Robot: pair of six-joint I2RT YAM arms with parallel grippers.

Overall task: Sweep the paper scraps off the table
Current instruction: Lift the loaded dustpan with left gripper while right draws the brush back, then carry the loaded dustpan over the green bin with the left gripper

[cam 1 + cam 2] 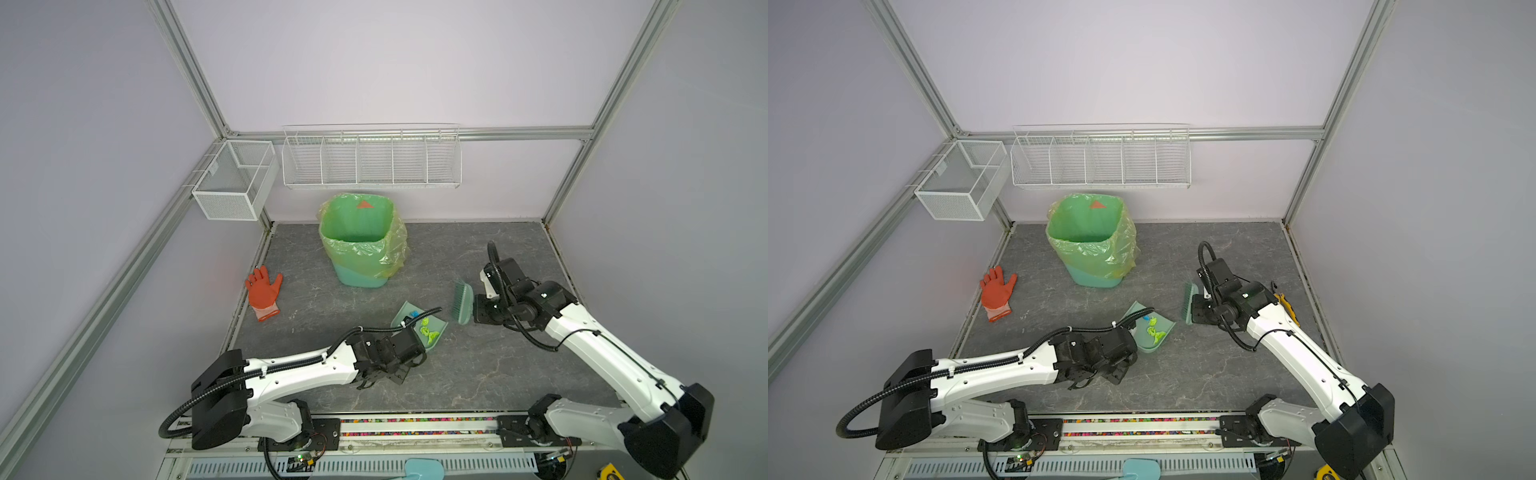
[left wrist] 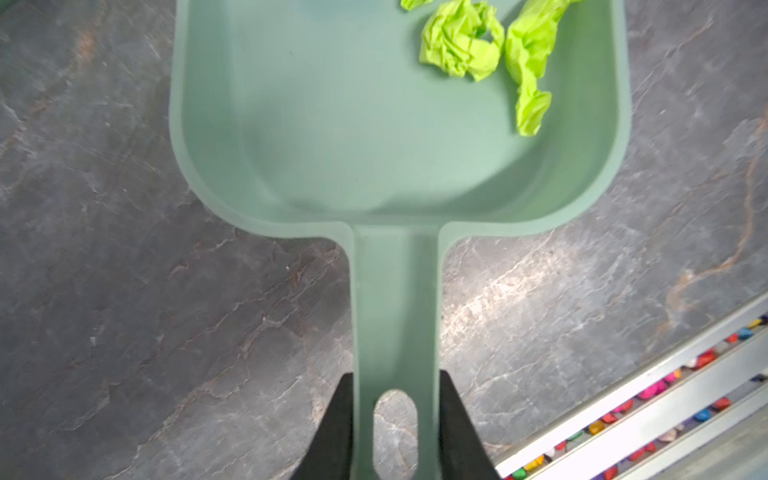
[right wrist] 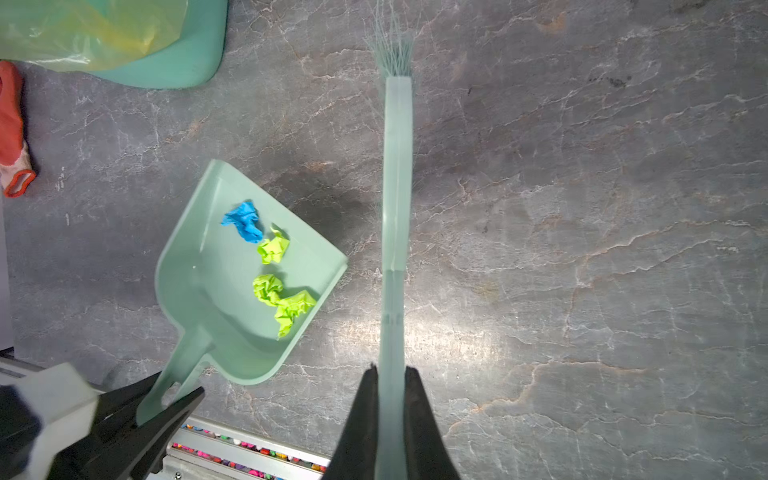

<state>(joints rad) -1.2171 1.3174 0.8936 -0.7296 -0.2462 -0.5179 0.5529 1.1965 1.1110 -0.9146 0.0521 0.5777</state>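
1. The paper scraps [image 3: 270, 286], one blue and three lime green, are all lying inside the dustpan [image 3: 208, 299], toward its open edge. None is showing on the bare counter [image 3: 582, 249] in any view.
2. The left tool [image 2: 397, 374] is clamping narrowly on the dustpan's handle. Whether the pan is resting on the counter or hanging just above it cannot be told.
3. The right tool [image 3: 390, 368] is pinching the handle of the brush [image 3: 397, 187], jaws almost together, with the bristles standing apart from the pan.
4. Judged stage: gathering is looking finished, while carrying the pan to the lined bin [image 1: 361, 276] and tipping it out is probably remaining.
5. Hidden parts:
   - The arms are covering strips of counter in both top views, so a stray scrap there cannot be excluded.
   - The left wrist view is cutting off the pan's front edge and the blue scrap.
   - The bin's bottom is not showing.
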